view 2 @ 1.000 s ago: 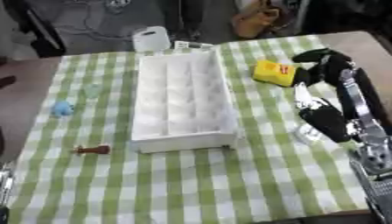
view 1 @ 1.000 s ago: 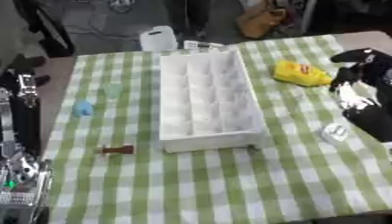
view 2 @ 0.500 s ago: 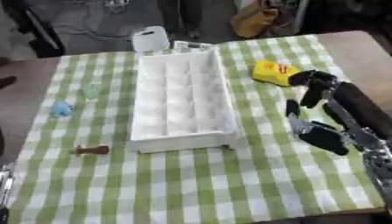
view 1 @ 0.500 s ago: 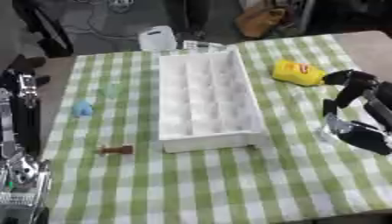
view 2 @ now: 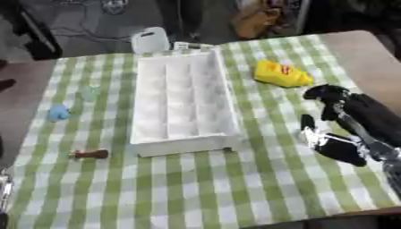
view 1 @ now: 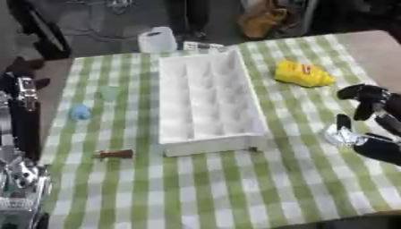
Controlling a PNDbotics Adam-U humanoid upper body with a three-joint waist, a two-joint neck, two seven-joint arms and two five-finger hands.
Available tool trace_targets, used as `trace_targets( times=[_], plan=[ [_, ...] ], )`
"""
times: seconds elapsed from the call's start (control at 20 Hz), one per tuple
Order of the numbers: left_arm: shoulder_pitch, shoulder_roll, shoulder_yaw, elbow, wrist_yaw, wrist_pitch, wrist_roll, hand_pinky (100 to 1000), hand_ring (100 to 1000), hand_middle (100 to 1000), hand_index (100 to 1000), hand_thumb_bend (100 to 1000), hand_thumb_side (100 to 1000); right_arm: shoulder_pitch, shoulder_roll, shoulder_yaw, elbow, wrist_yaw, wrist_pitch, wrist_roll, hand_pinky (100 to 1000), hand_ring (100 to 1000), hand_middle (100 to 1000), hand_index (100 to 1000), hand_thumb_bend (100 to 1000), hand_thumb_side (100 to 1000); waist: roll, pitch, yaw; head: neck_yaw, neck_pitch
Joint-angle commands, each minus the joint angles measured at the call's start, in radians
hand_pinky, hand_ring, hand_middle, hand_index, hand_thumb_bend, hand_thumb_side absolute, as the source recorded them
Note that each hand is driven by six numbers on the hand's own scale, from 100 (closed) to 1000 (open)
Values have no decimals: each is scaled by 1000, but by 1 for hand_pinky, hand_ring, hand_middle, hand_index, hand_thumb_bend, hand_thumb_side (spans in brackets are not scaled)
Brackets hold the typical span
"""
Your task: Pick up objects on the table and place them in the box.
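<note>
One right hand (view 2: 342,129) near the table's (view 2: 258,188) right edge holds its open fingers over a small shiny object (view 1: 341,134); the white box (view 2: 183,103) stands mid-table.

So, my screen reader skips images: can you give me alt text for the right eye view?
The right robot hand reaches over a small shiny object on a green checked table, right of a white compartment box. A yellow item lies beyond it.

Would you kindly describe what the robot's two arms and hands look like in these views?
The right hand has black, segmented fingers on a thick black forearm. The left arm shows as black links with silver metal joints and fittings; no left hand can be made out.
</note>
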Motion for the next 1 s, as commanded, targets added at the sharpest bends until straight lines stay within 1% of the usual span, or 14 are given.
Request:
trace_targets(
  times=[0.05,0.2,0.3,0.35,0.45,0.55,0.8,1.0],
  plan=[
    [-8,20,6,-16,-3,1,-2,757,1000,697,736,100,871,2,-40,-17,-20,12,9,3,585,544,841,903,100,461,-22,-32,-4,0,8],
    [-5,23,5,-14,-3,2,-3,757,1000,696,736,100,871,9,-92,-37,16,42,38,4,592,550,848,914,100,472,-21,-33,-4,0,18],
    [-4,23,5,-13,-2,2,-4,757,1000,696,736,100,871,8,-105,-38,27,54,44,-4,592,550,848,914,100,472,-21,-33,-4,0,20],
    [-4,23,5,-13,-2,2,-4,757,1000,695,736,100,871,7,-108,-37,31,58,44,-7,604,563,859,930,100,512,-21,-32,-4,0,21],
    [-3,24,4,-13,-1,2,-5,757,1000,695,736,100,871,2,-134,-34,52,78,36,-8,613,577,869,938,100,539,-19,-30,-2,-2,29],
    [-2,25,3,-12,0,2,-5,758,1000,695,736,100,871,-4,-150,-31,70,95,24,-12,619,581,875,945,100,542,-18,-29,-1,-4,33],
    [-1,25,0,-11,2,2,-9,758,1000,695,736,100,872,-32,-180,-26,127,124,6,-21,623,583,874,945,115,549,-12,-22,0,-46,48],
    [-2,26,-1,-11,3,2,-10,758,1000,695,736,100,871,-45,-187,-21,160,135,-1,-29,624,581,874,947,118,559,-6,-18,2,-61,49]
  ],
)
